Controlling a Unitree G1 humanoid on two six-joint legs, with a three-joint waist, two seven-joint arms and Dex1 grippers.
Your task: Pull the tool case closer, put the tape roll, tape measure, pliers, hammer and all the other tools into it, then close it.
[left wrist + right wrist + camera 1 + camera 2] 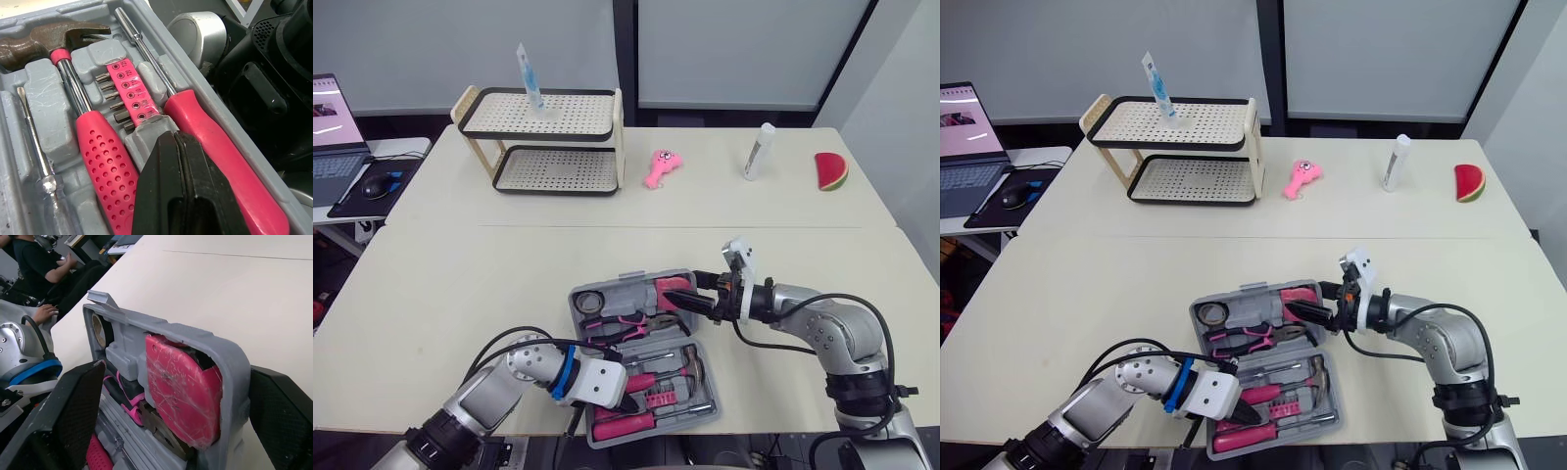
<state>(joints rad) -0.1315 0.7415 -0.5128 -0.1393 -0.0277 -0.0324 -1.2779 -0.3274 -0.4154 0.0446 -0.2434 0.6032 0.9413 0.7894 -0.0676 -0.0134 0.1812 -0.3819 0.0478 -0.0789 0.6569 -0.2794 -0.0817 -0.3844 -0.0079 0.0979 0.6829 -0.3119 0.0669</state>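
Two grippers at the open case [578, 305], near the table's [460, 294] front edge. Leftward, sets left gripper [186, 196], fingers pressed together and empty, between hammer [44, 41] and screwdriver [220, 147] handles in the tray. Rightward, spreads right gripper [683, 300] wide astride the lid's rim, by the pink tape measure [181, 391].

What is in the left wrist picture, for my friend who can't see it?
A grey case holds a pink-handled hammer, a pink strip of bits and a pink screwdriver. The shut black claw sits close over them.
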